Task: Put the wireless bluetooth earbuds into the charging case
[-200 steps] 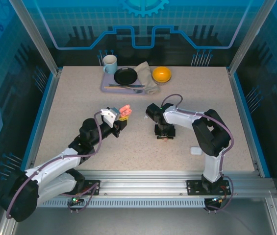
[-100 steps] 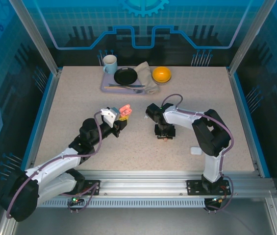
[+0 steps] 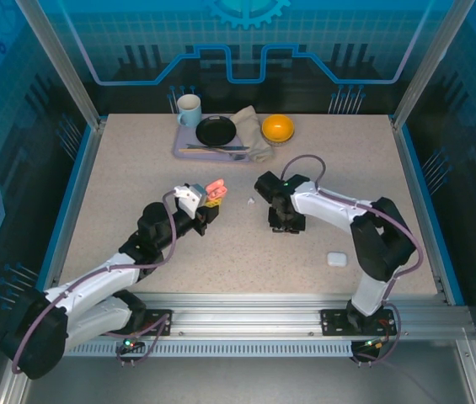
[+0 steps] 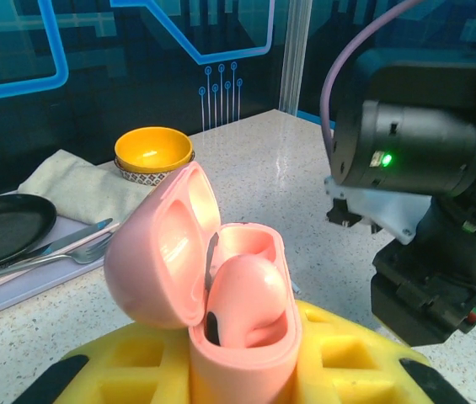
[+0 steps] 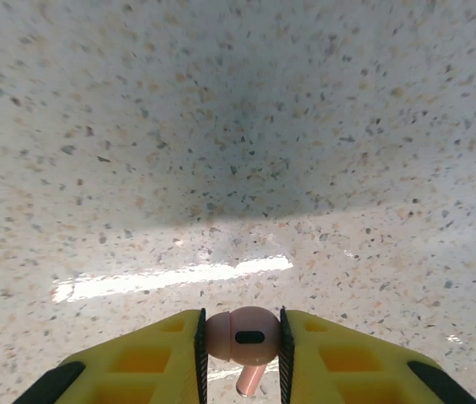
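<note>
My left gripper (image 4: 242,370) is shut on the pink charging case (image 4: 246,353), which stands upright with its lid (image 4: 157,252) swung open to the left. One pink earbud (image 4: 250,299) sits in the case. In the top view this case (image 3: 214,192) is held left of centre. My right gripper (image 5: 242,341) is shut on a second pink earbud (image 5: 244,335), pinched by its head with the stem pointing down, close over the speckled tabletop. From above, the right gripper (image 3: 286,222) hangs a short way right of the case. A tiny white thing (image 3: 251,200) lies between them.
A white case (image 3: 335,259) lies on the table near the right arm's base. At the back stands a tray (image 3: 179,150) with a mug (image 3: 189,109), a black plate (image 3: 216,130), cutlery and a cloth, beside an orange bowl (image 3: 277,128). The right arm's black wrist (image 4: 423,194) looms close right of the case.
The right gripper closed on the pink earbud and shifted slightly toward the back. The right arm's elbow swung right. The left arm has stayed still.
</note>
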Available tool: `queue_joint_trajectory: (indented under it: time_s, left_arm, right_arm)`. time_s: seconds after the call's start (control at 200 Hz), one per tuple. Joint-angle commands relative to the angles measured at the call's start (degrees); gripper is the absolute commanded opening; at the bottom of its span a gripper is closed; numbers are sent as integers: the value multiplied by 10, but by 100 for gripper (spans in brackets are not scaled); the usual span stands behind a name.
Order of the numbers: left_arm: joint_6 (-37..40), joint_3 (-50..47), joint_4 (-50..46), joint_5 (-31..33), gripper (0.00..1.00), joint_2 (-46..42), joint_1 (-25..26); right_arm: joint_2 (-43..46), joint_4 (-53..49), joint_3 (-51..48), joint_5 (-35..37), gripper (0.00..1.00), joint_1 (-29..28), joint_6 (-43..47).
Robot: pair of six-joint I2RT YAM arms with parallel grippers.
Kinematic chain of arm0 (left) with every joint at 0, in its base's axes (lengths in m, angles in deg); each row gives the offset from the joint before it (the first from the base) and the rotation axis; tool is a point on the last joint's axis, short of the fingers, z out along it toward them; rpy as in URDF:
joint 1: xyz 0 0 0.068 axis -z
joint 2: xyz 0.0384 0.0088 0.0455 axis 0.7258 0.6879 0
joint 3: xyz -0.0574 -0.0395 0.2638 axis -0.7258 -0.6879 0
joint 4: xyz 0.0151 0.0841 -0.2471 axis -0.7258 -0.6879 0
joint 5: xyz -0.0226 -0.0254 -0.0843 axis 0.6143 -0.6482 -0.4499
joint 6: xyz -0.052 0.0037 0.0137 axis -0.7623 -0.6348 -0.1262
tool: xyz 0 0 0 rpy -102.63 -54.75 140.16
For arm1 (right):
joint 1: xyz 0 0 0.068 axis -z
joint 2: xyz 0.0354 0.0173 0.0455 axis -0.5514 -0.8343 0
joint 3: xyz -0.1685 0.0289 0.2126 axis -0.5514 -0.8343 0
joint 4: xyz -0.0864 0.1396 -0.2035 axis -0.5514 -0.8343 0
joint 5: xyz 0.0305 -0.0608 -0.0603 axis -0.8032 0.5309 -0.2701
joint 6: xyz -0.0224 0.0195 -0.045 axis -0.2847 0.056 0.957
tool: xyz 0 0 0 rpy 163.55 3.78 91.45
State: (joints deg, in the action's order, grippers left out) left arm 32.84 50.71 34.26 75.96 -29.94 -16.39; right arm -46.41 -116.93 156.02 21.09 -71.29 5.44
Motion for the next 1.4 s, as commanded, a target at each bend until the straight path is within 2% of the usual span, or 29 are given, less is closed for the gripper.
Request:
queue_joint_trajectory:
  time_s: [0.0, 0.415, 0.695, 1.04, 1.396]
  left_arm:
    - [2, 24, 27, -16, 0, 4, -4]
    - [-8, 77, 26, -68, 0, 37, -3]
    - [-27, 134, 40, -89, 0, 80, -4]
    - [-102, 227, 24, -83, 0, 142, -3]
    - [-107, 280, -13, -100, 0, 165, 0]
  right_arm:
    - [38, 12, 15, 19, 27, -1, 10]
    - [169, 125, 111, 31, 28, 6, 131]
    - [247, 293, 107, -6, 28, 7, 206]
    - [274, 457, 55, -72, 29, 6, 265]
    - [269, 517, 29, -134, 28, 9, 291]
